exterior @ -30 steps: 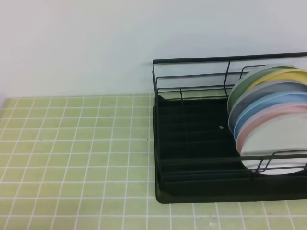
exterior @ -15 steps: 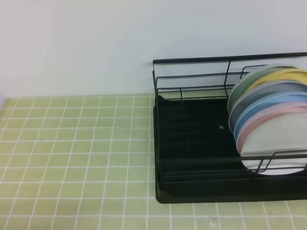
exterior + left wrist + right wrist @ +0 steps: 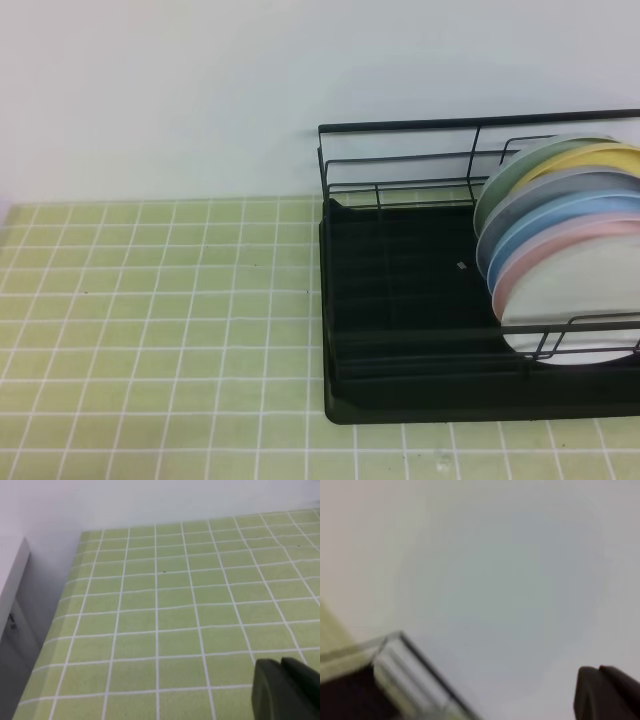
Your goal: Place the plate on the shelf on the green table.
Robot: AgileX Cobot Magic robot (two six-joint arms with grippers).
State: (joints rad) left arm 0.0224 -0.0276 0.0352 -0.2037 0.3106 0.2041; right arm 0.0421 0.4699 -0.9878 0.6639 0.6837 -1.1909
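Nothing is seen to have moved since the earlier high-view frames: the shelf (image 3: 480,270), the plates in it and the green table (image 3: 150,330) lie as before, and neither arm appears in that view.

Scene as noted. The shelf stands on the right part of the table, against the back wall. A row of plates is racked on edge at its right end, leaning back toward the wall. The plate (image 3: 580,300), plain white, stands foremost in the row, behind the front wire rail, with the pale pink plate (image 3: 570,245) directly behind it and the light blue plate (image 3: 550,222) behind that. Grey, yellow and green rims are seen further back.

Grippers. The left gripper (image 3: 287,690) is seen at the lower right of its wrist view, clenched, nothing between its fingers, held over bare tiles near the table's left edge. The right gripper (image 3: 605,692) is likewise clenched and empty; its wrist view is blurred and mostly filled by a pale surface, so its position cannot be told.

Step in hand, as judged: the plate is not yet lifted out and no approach is under way.

Next move, as judged: the right gripper is to be opened and brought to the upper rim of the white plate. The front rail must be cleared and the pink plate left undisturbed; an open patch of tiles left of the shelf is available for setting down.
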